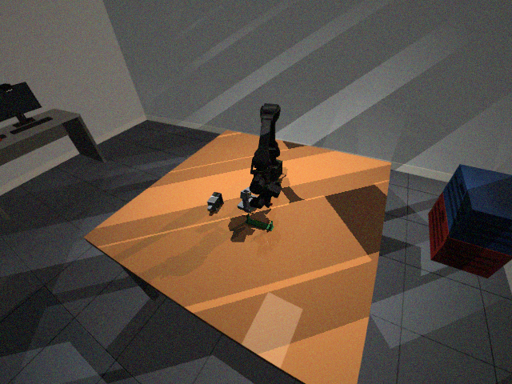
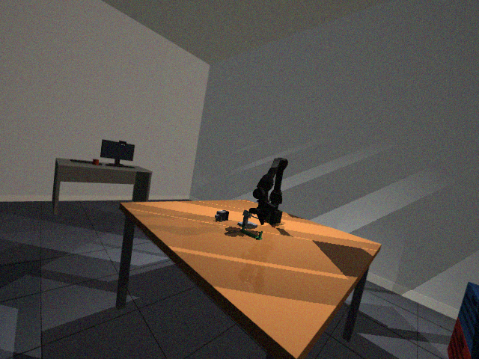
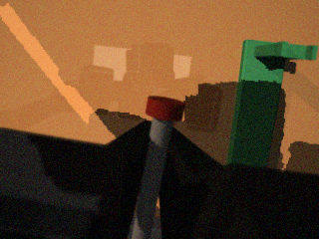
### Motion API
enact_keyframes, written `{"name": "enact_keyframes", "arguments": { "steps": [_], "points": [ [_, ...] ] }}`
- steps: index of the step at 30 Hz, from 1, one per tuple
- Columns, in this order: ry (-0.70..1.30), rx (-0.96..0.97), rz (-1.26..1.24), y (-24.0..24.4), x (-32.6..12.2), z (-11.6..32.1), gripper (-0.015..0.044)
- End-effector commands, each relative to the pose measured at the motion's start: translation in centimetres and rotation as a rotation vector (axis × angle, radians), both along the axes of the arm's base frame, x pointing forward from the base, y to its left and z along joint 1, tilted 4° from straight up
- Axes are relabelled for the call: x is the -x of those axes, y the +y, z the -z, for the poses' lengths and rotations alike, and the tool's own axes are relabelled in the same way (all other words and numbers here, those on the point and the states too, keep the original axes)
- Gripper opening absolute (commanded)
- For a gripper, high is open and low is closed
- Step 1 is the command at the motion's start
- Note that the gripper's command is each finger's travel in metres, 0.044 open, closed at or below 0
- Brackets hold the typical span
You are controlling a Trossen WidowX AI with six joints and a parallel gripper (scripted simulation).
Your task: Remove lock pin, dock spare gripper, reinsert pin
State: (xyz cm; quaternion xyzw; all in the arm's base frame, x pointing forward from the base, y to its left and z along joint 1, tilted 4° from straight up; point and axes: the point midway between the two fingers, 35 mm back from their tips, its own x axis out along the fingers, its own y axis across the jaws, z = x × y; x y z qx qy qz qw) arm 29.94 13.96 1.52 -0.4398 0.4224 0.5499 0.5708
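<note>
My gripper (image 1: 262, 202) (image 3: 156, 130) is shut on the lock pin, a grey shaft with a red head (image 3: 164, 109). The head sticks out past the fingertips in the wrist view; the pin's far end runs out of that view, and no socket shows around the visible shaft. The grey mount (image 1: 246, 195) (image 2: 245, 220) stands on the table close beside my gripper; whether the pin's end is clear of its socket cannot be told. The spare gripper (image 1: 214, 202) (image 2: 222, 215), a grey and black block with a narrower light end, lies left of the mount, apart from it.
A green bracket (image 1: 259, 224) (image 2: 252, 234) (image 3: 256, 124) with upright ends lies on the orange table (image 1: 314, 264) (image 2: 270, 282), in front of the mount and below the arm. A desk with a monitor and a blue and red container stand away from the table.
</note>
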Motion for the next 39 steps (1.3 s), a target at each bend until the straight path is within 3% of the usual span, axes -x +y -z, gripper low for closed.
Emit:
{"name": "enact_keyframes", "arguments": {
  "steps": [1, 39],
  "points": [
    [0.001, 0.004, 0.002, 0.4, 0.0, 0.1, 0.0],
    [-0.012, 0.01, 0.005, 3.4, 0.0, -0.6, 0.0]
  ]
}}
